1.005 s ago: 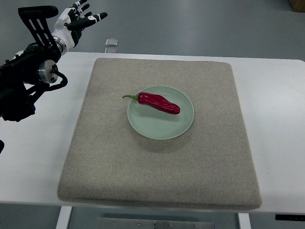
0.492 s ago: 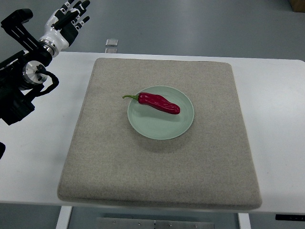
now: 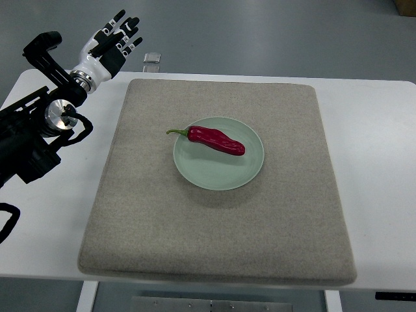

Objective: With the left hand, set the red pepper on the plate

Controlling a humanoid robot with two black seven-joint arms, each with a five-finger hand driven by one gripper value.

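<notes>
The left hand (image 3: 112,40) hangs above the far left corner of the counter (image 3: 383,162), fingers spread and empty, pointing roughly toward the far side. It grips nothing, and it sits well apart from everything the task concerns. That posture reads as a hand that is done with its load: splayed fingers, no contact, wrist lifted off the work surface. Its dark forearm runs back along the left edge of the view, clear of the mat.

Moving inward, a grey felt mat (image 3: 221,227) covers most of the counter, probably there to stop the dish sliding and to soften any contact. On it, a little left of centre, sits the pale green plate (image 3: 218,172), flat and level. The red pepper (image 3: 218,140) lies across the upper half of the plate, on its side, its body well inside the rim. Its green stem points left and reaches out just past the rim, which is harmless since the weight rests on the dish.

Judging from this layout, the placing looks complete: the pepper is on the plate and nothing holds it. A small metal clip-like object (image 3: 151,58) lies beyond the mat's far edge; what it is cannot be told. The right arm does not show.
</notes>
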